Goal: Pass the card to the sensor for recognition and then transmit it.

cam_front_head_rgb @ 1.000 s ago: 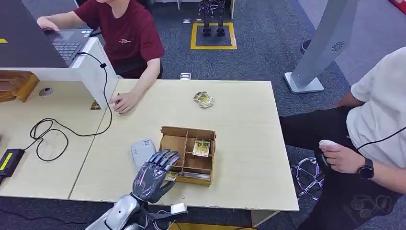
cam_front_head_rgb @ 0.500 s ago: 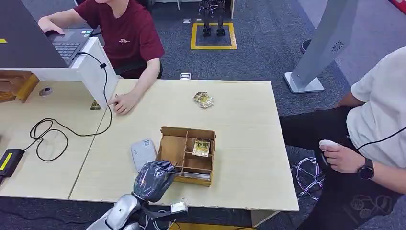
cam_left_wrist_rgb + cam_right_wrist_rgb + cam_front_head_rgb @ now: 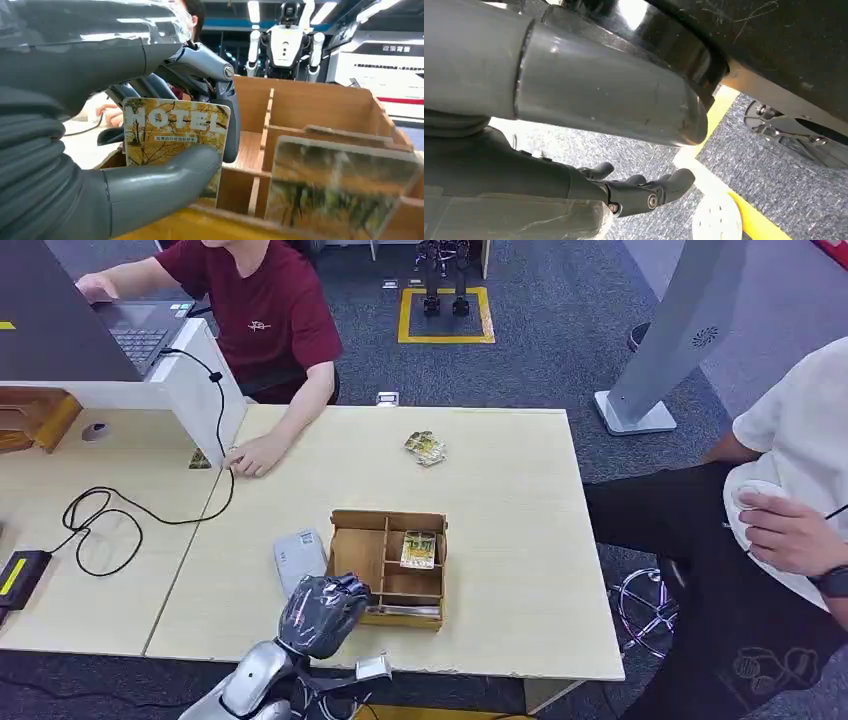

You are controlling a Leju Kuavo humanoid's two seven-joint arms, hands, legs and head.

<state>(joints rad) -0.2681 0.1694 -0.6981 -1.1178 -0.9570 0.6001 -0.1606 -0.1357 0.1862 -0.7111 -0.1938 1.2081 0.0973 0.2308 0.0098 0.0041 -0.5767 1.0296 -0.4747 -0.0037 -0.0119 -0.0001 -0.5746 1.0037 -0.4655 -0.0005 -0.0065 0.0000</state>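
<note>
Yellow-printed hotel card [image 3: 172,137]: pinched upright between thumb and fingers of the left hand [image 3: 320,615], at the near left corner of the wooden divided box [image 3: 390,565] on the pale surface [image 3: 500,490]. Grey sensor pad [image 3: 299,558]: flat, just beside the box, immediately ahead of and slightly left of that hand; probably a short forward carry. Right hand [image 3: 644,192]: hanging over the floor, fingers loosely extended, holding nothing.
</note>
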